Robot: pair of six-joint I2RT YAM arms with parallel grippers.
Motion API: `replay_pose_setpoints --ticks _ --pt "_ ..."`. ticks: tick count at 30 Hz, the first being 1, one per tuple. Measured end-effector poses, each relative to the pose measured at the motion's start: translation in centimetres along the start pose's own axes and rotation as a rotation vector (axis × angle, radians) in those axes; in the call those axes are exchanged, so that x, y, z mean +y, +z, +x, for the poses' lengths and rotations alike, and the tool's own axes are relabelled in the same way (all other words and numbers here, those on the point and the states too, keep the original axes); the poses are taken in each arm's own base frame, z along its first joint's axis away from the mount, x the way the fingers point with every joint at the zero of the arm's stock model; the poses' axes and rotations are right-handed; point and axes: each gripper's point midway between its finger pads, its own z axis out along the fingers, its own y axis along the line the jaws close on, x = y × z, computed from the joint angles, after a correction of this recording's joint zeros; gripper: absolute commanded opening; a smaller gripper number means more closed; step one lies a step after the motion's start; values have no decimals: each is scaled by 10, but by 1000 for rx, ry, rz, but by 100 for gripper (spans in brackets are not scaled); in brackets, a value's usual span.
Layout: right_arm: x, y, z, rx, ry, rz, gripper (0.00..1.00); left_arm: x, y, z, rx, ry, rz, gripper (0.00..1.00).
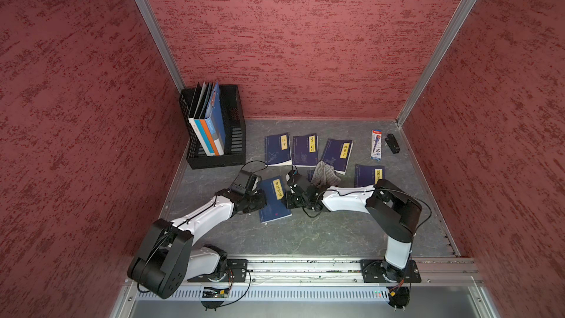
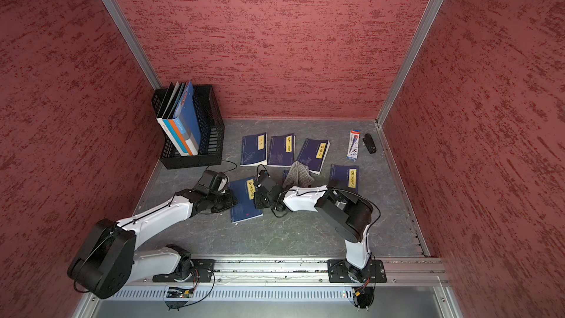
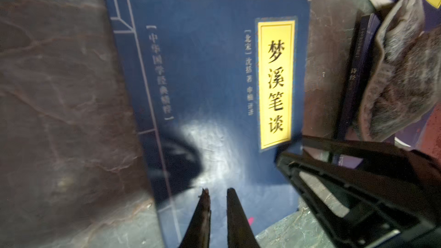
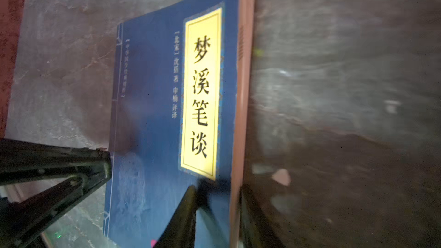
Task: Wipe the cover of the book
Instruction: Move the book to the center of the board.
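A blue book [image 1: 273, 201] [image 2: 244, 201] with a yellow title label lies near the middle of the grey table. My left gripper [image 1: 261, 199] [image 3: 218, 190] rests over its spine side, fingers almost together with nothing between them. My right gripper [image 1: 287, 200] [image 4: 216, 189] straddles the opposite page edge, one finger on the cover [image 4: 155, 115] and one beside the pages, shut on the book. A crumpled grey cloth [image 1: 325, 174] [image 2: 299, 174] [image 3: 401, 79] lies loose behind the right gripper, partly on another book; neither gripper holds it.
Several more blue books [image 1: 277, 149] [image 1: 304, 151] [image 1: 337, 156] [image 1: 368, 175] lie flat behind. A black mesh basket [image 1: 237, 148] of upright folders stands back left. A pen pack [image 1: 376, 145] and a small black item [image 1: 392, 143] lie back right. Red walls close three sides.
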Motion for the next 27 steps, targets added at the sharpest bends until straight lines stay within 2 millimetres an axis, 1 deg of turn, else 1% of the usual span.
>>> replay_pose_setpoints --ticks 2,5,7,10,13,16,20,23,27 --pt "8 4 2 15 -13 -21 31 6 -5 -5 -16 -18 -12 22" --pt "18 8 2 31 -31 -47 30 16 -12 -7 -29 -40 -42 29" --pt "22 12 0 36 -40 -57 31 19 -17 -7 -37 -45 -51 34" --pt "28 18 -4 40 -49 -69 31 21 -24 -9 -56 -50 -54 39" --pt "35 24 -10 38 -60 -76 33 27 -30 -11 -71 -62 -70 43" --pt "37 26 -17 31 -71 -66 37 31 -34 -12 -78 -70 -79 49" --pt "44 26 -29 14 -89 -52 40 31 -36 -12 -82 -61 -78 60" --pt "51 31 -42 -6 -106 -45 40 32 -36 -11 -78 -53 -81 67" --pt "50 32 -47 -11 -120 -18 40 32 -37 -11 -78 -46 -82 70"
